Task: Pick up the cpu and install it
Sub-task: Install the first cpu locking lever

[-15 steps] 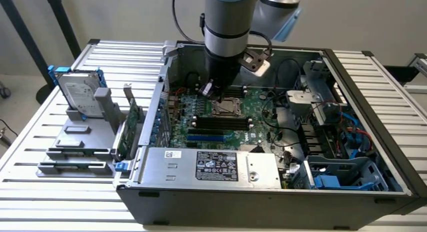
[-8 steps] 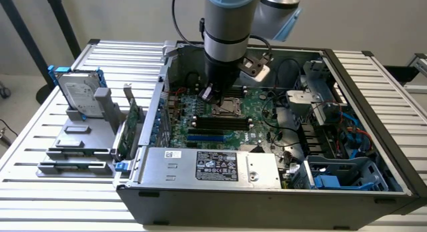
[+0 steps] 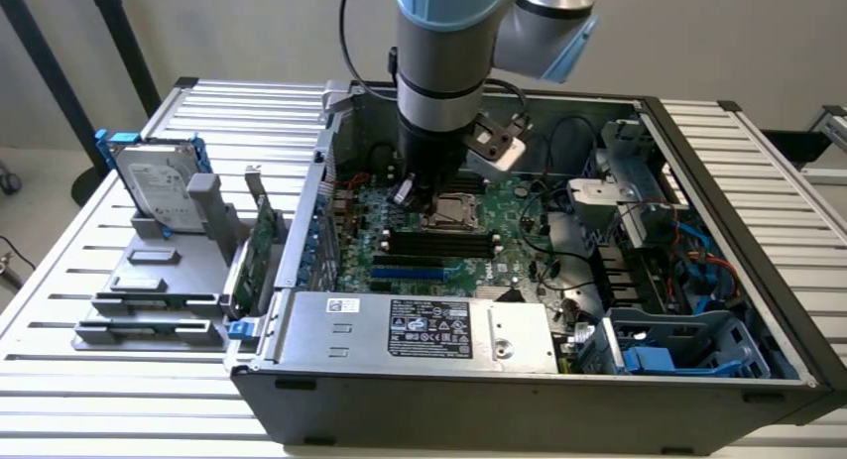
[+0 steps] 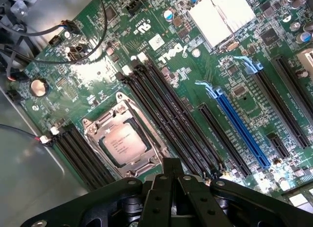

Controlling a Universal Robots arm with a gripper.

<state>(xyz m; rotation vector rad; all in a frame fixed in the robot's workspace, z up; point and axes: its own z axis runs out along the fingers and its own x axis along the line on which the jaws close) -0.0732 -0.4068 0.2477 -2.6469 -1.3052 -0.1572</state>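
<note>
The gripper (image 4: 171, 174), fingers closed on nothing, hangs inside an open computer case (image 3: 741, 281) at the end of the arm (image 3: 443, 72), poised over the green motherboard (image 4: 244, 90). Just beyond its black fingertips in the wrist view lies the cpu (image 4: 124, 141), a flat silver square seated in its socket (image 4: 122, 134) with the metal retention frame around it. Black memory slots (image 4: 171, 109) run alongside the socket, between it and a blue expansion slot (image 4: 239, 126) farther off. A ribbed silver heatsink (image 4: 222, 14) sits well away from the gripper on the same board. In the exterior view, the case also holds a grey power supply box (image 3: 417, 330) along its near wall and a blue-and-grey drive cage (image 3: 675, 345) at the corner toward the exterior view's right. Outside the case, well apart from the gripper toward the exterior view's left, a grey rack (image 3: 159, 290) carries a silver hard drive (image 3: 159, 186) in a blue bracket, standing upright, and a green circuit card (image 3: 265, 241) on edge.
</note>
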